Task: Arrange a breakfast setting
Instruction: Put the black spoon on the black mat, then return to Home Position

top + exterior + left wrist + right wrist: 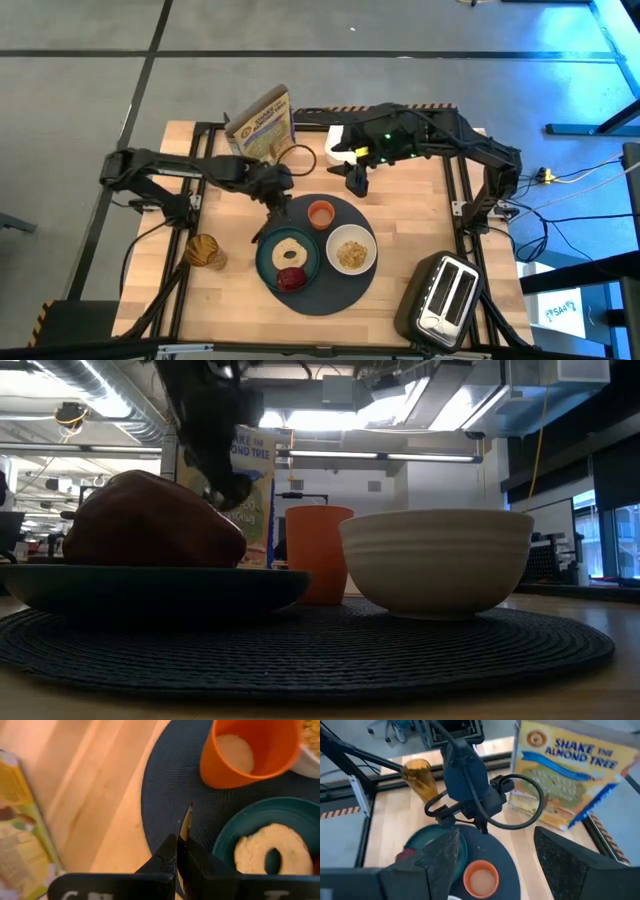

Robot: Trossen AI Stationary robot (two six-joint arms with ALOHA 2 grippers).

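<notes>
Two bystanders: cereal box (263, 124) behind mat (335, 292), probably toaster (446, 296) beside.

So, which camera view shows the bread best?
The left wrist view: the bread fills it, ring and hole clear, on the plate. The high view shows it small. The low view hides it; the right wrist view does not show it clearly.

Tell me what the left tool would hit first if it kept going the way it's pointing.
Probably the dark-grey mat, just short of the orange cup; the shut left tool angles down at it, though depth is unclear.
</notes>
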